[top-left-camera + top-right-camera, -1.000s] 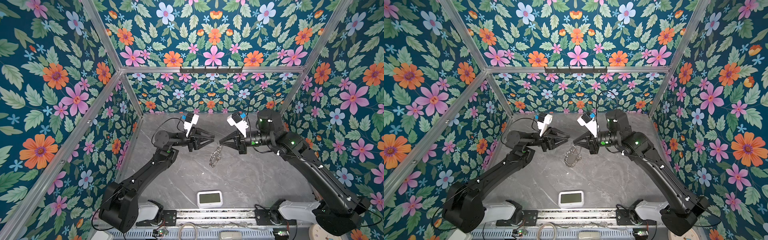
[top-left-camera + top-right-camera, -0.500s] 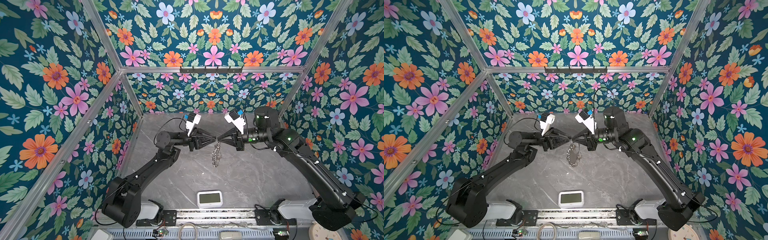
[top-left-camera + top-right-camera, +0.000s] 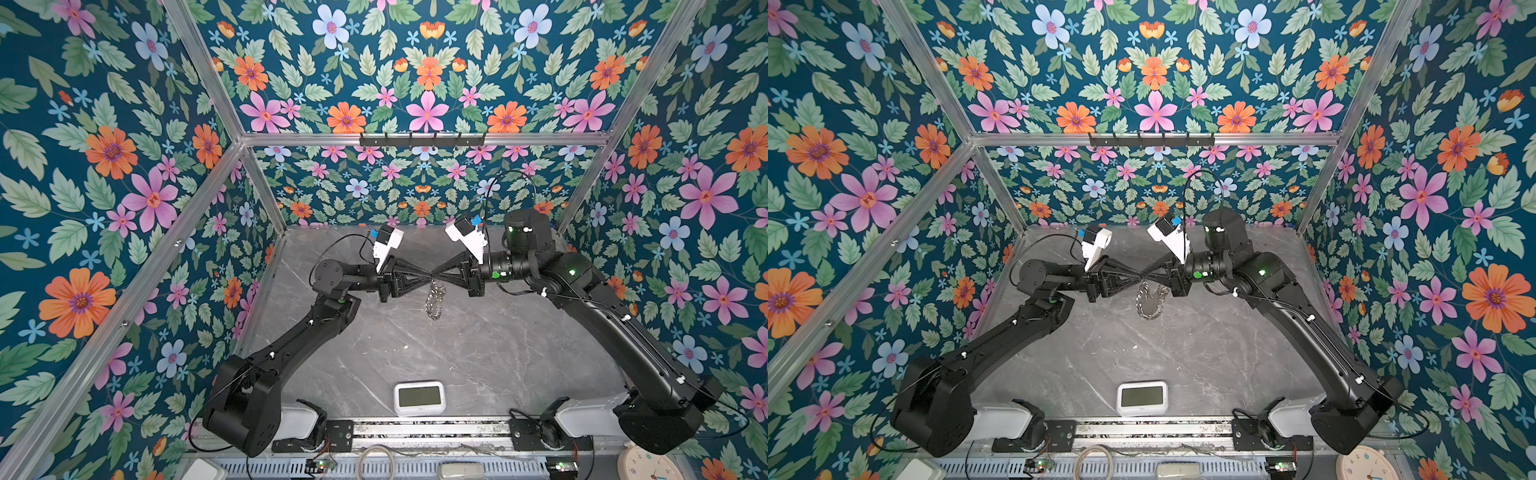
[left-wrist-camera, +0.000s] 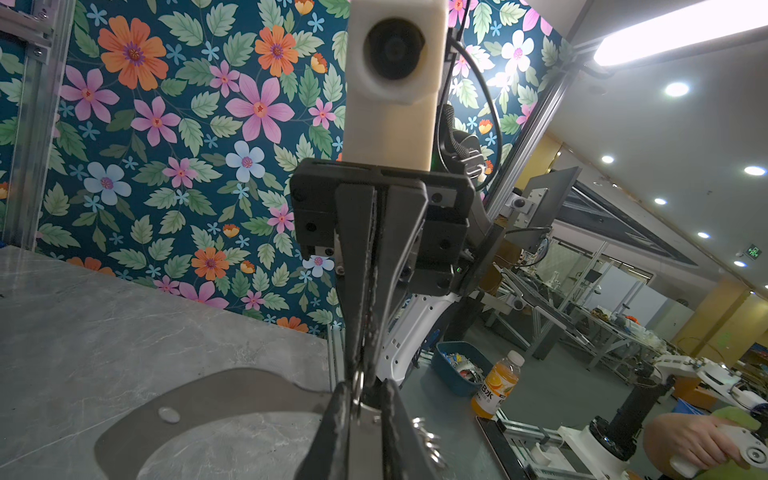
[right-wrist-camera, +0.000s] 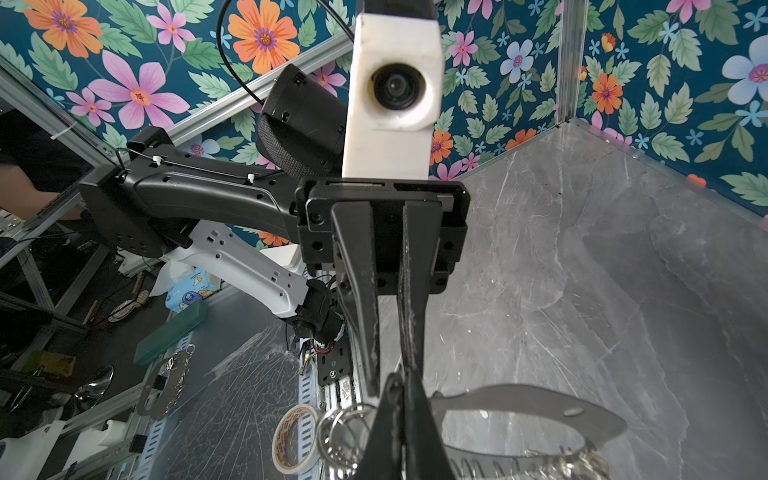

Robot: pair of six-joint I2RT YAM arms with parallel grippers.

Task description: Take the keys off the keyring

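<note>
In both top views the two grippers meet tip to tip above the middle of the grey table. The keyring (image 3: 434, 301) (image 3: 1148, 303) hangs below them, clear of the table. My right gripper (image 3: 438, 276) (image 5: 401, 399) is shut on the edge of its grey plate (image 5: 519, 403), with silver rings (image 5: 340, 432) beside the fingers. My left gripper (image 3: 428, 277) (image 4: 365, 395) has its jaws drawn narrow around a flat silver strip, which looks like a key (image 4: 368, 440). The plate (image 4: 216, 395) spreads out beside it. I cannot make out any other key.
A white clock (image 3: 419, 397) (image 3: 1142, 397) lies near the table's front edge, by the metal rail (image 3: 428, 428). A black hook rack (image 3: 422, 139) is on the back wall. Floral walls close in the back and sides. A tape roll (image 5: 291, 440) lies beyond the table.
My left gripper has barely moved, and its jaws have narrowed from wide open. The right gripper has carried the keyring slightly back and left.
</note>
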